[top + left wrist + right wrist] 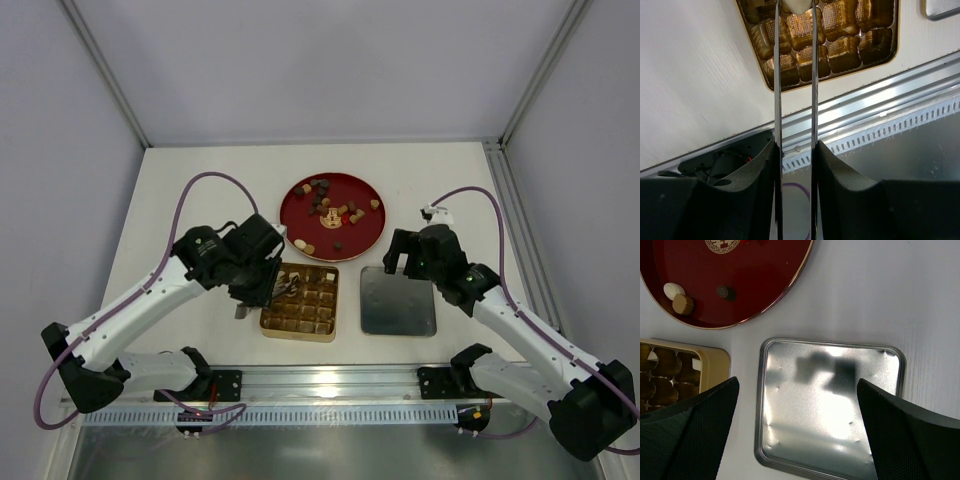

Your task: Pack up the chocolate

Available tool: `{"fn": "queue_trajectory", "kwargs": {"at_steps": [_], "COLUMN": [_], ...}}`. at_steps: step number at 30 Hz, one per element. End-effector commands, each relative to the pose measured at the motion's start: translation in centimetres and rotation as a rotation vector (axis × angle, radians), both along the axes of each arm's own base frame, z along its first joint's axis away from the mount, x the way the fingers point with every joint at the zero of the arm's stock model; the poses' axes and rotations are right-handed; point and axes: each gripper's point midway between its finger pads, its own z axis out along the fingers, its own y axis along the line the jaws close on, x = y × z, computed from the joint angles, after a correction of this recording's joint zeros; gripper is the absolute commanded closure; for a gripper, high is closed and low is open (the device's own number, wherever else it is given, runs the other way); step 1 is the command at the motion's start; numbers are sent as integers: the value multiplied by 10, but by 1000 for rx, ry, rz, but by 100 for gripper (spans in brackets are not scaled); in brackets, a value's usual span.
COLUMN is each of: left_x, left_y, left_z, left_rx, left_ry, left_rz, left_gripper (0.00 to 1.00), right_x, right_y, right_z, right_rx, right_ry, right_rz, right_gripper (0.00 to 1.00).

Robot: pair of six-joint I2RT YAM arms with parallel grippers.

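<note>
Most chocolate [330, 205] lay on the plate [372, 236]; the left gripper [262, 302] pinched 1 white piece [799, 6] above the box [840, 69], and the right gripper [797, 425] was wide open and empty.

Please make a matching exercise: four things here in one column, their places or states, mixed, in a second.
1 round red plate
2 gold square gridded box
3 silver square metal tray
4 cream white chocolate piece

A under the open right gripper
B gripped by the left gripper
C farthest from the arm bases
D beneath the held piece

Pairs: 1-C; 2-D; 3-A; 4-B
</note>
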Motion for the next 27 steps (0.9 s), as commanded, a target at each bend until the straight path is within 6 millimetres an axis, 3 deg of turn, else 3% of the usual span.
{"fn": "queue_trajectory", "kwargs": {"at_steps": [1,27], "left_x": [8,16], "left_y": [-5,-10], "left_z": [3,7], "left_rx": [-17,-11], "left_ry": [-37,-53], "left_rz": [15,8], "left_gripper": [66,61], "right_x": [8,8], "right_y": [2,3], "right_z": [7,4], "right_rx": [23,29], "right_ry": [-40,-36], "right_rz": [-15,-10], "right_gripper": [0,0]}}
